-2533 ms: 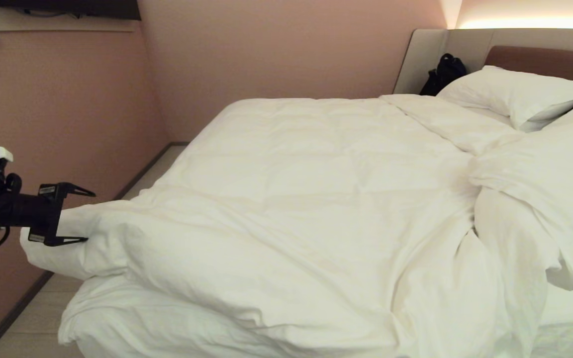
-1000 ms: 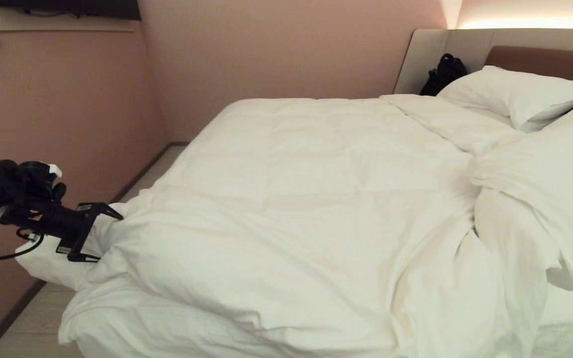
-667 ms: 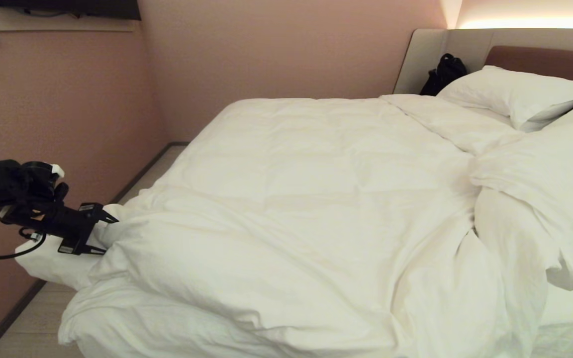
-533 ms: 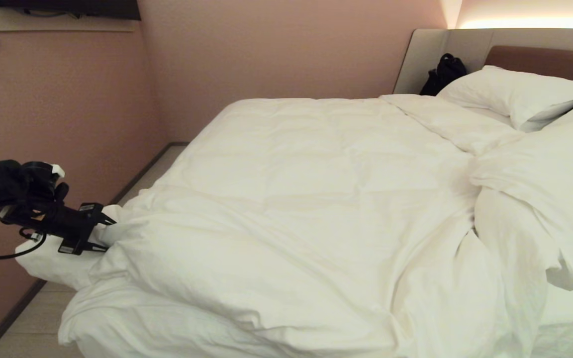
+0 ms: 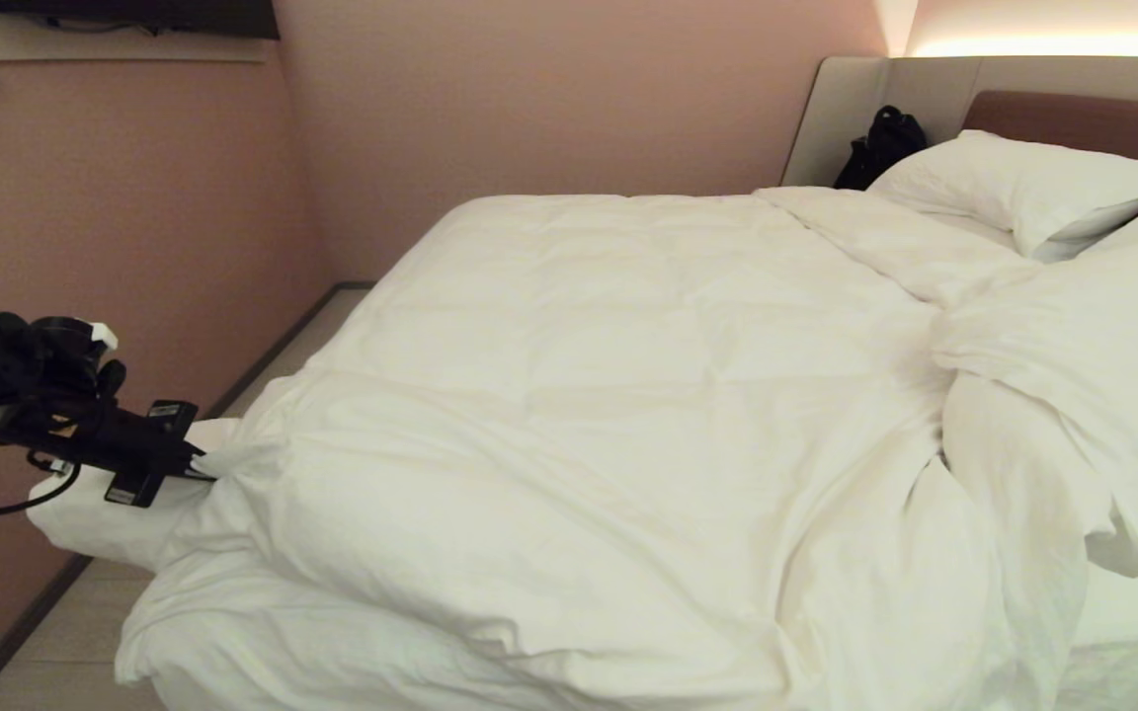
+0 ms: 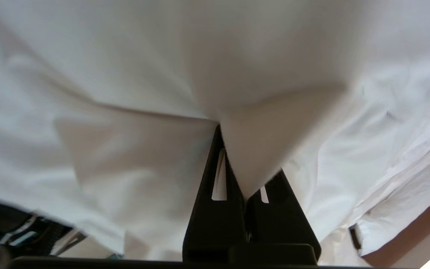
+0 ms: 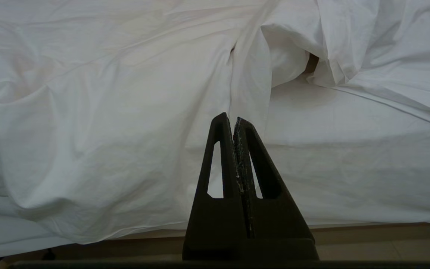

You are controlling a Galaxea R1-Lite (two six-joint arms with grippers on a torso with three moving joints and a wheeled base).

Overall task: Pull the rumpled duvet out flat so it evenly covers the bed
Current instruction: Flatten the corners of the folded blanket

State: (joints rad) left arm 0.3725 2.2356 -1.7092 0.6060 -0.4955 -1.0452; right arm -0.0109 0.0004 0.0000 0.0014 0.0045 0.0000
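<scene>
The thick white duvet lies over most of the bed, smooth in the middle and bunched in folds toward the right, near the pillows. At the foot-end left corner my left gripper is shut on a pinch of the duvet; in the left wrist view the white cloth runs down between the two black fingers and drapes over one of them. My right gripper is shut and empty, parked beside the bed's near side, facing the hanging duvet and the bare sheet.
White pillows lie at the headboard, with a black bag beside them. A pink wall stands close on the left, leaving a narrow strip of floor along the bed's foot. The bed base shows low in the right wrist view.
The left gripper came in open round the duvet's corner, then closed on the cloth. It has drawn back slightly to the left, and the fabric now puckers toward its tips.
</scene>
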